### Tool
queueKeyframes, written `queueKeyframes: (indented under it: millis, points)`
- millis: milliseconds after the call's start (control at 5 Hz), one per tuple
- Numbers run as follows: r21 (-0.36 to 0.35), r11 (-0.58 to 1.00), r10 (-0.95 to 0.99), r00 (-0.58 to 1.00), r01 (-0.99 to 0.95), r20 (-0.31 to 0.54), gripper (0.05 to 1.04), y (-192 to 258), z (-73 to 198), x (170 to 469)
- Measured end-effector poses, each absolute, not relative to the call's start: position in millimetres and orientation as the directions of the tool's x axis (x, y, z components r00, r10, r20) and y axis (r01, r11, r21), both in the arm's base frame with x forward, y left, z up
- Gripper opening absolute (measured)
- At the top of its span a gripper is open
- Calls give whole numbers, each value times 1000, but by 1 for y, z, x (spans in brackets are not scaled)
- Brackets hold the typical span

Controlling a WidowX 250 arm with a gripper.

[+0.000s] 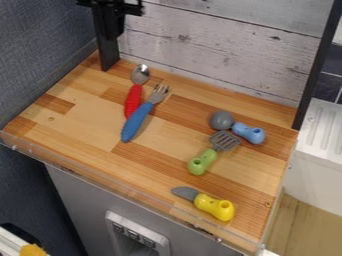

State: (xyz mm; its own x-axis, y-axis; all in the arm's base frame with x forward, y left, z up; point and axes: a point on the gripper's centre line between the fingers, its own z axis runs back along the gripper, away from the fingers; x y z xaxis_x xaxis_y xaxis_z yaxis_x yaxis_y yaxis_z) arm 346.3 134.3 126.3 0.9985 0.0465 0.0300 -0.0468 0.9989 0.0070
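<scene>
Nearest lies a yellow-handled toy knife with a grey blade (pixel 213 206); beyond it are a green-handled grey slotted spatula (pixel 203 161) and a blue-handled toy utensil with a round grey head (pixel 248 133). Farther left, a blue-handled metal fork (pixel 137 121) lies against a red-handled metal spoon (pixel 133 99). The black gripper (pixel 119 20), seemingly by the black post (pixel 108 50), is well apart from them, clenched or released one cannot tell; no handling seems under way, and reaching any utensil calls for clearing that post.

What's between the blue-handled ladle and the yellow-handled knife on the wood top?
The green-handled slotted spatula lies between the blue-handled ladle and the yellow-handled knife, seen in the camera view.
</scene>
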Motion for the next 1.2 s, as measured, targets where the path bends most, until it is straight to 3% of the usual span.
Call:
queueKeyframes:
  millis: [400, 800, 1200]
  points:
    - [-17, 994, -110, 994, 110, -4, 67, 160, 121, 359]
    - [0, 998, -55, 998, 55, -12, 67, 175, 88, 367]
    - [19, 996, 85, 996, -85, -14, 67, 182, 38, 356]
